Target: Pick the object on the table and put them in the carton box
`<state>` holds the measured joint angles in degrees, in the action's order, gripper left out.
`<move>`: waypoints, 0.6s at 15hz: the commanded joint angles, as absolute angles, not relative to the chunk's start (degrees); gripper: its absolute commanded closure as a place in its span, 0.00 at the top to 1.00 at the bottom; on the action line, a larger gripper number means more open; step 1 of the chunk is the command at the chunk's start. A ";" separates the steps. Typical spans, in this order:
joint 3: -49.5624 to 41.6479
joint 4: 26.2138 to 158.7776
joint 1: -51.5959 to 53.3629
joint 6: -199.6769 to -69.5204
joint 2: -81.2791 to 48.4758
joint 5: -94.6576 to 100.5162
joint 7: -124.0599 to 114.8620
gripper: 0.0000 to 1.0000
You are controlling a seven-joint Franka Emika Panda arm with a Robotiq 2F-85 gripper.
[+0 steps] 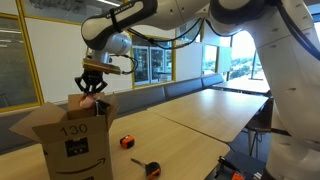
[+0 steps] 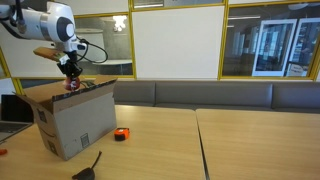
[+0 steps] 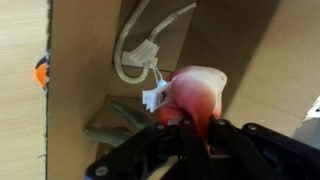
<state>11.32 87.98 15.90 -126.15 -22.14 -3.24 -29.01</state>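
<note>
- The gripper hangs over the mouth of the carton box, its fingers pinching the small reddish item, which is not yet released.
- In the wrist view, the coiled white rope hangs from the reddish item, at about 11 o'clock from it. An olive piece at 8 o'clock is too unclear to name.
- The tiny orange-and-black block and the black item with orange tip sit on the wooden table, at 4 o'clock from the box.
- Judged from this, the task is still at an early stage: nothing is seen lying in the box yet, one thing is ready to drop, and two are left.
- Raised flaps ring the opening close to the fingers, so the drop looks clear only straight down. The table around the remaining items is open.
</note>
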 commanded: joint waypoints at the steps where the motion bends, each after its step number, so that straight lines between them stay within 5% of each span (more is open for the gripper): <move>1: 10.56 84.44 15.79 -124.77 -25.63 -6.67 -26.67 0.26; 9: 9.56 82.48 16.12 -122.57 -28.30 -7.49 -27.06 0.90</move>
<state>10.36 85.50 15.67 -124.75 -27.34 -5.98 -27.97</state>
